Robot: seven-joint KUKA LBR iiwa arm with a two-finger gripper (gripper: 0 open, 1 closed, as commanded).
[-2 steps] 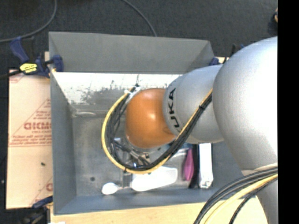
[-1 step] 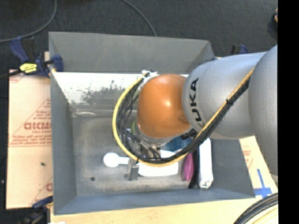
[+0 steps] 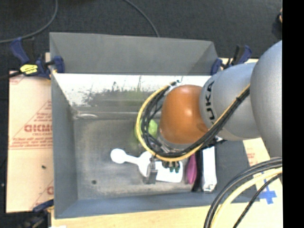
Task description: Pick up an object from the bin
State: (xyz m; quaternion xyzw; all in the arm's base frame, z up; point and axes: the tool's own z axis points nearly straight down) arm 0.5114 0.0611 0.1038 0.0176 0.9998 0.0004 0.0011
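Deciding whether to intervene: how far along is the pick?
Done: the gripper is down in the bin, at the handle end of the white spoon. In hand: no grip visible; the spoon lies on the floor. Left: grasp, lift out.

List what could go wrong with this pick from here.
1. The gripper is over the handle end of the white spoon-shaped piece, away from its round head; gripped there, it may tilt or slip.
2. A white flat thing and a pink stick lie crowded beside it and could get caught or shoved.
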